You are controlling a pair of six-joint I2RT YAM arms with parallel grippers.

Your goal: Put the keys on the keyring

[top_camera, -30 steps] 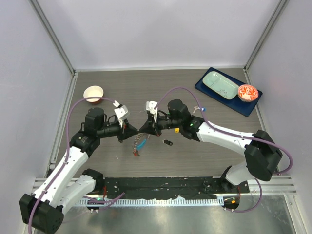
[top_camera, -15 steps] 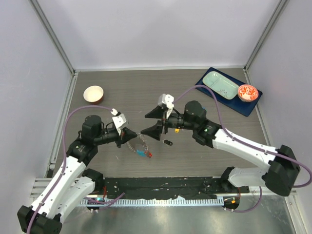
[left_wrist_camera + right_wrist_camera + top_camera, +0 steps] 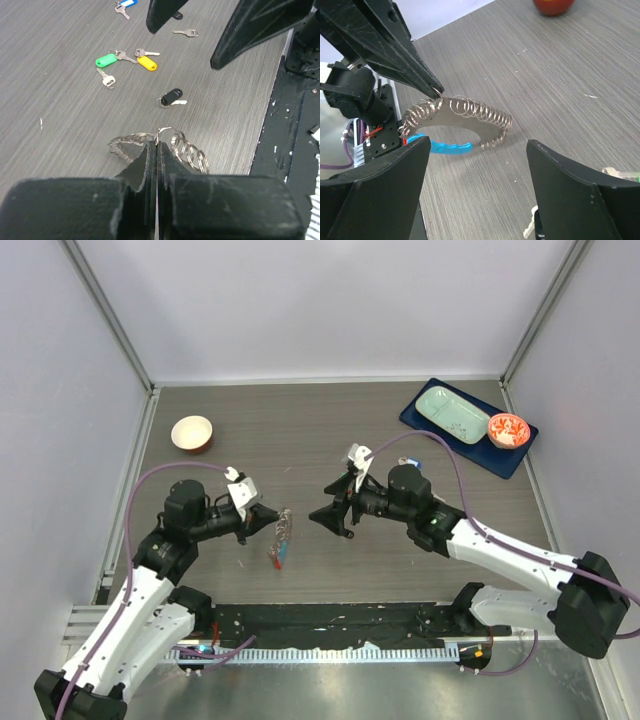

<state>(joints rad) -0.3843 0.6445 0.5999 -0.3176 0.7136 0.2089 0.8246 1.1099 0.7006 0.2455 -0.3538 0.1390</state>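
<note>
The left gripper (image 3: 156, 146) has its fingers pressed flat together, pinching one wire loop of the keyring (image 3: 189, 152) right at the tips. The keyring's chain of small rings curves away from that pinch in an arc. Its blue strap (image 3: 447, 147) is at the low end, next to a speck of red. The pinched end is lifted off the table (image 3: 300, 430); whether the far end touches the wood cannot be told.

Facing it, the right gripper (image 3: 477, 145) has its jaws spread wide with nothing between them. It is near the keyring but apart from it.

The keys (image 3: 145, 55) lie loose on the table past the keyring, all well apart from it. The black key (image 3: 171, 96) is nearest. Farther off are the green key (image 3: 106, 60) and the yellow key (image 3: 147, 62), close together, with a pale-headed one beside them.

A plain silver key (image 3: 186, 32) lies under the right gripper's fingers (image 3: 255, 30), and a blue tag is cut off by the top edge. From above, the right arm hides most of the keys. The left gripper's own body blocks the lower part of the keyring in its wrist view.
</note>
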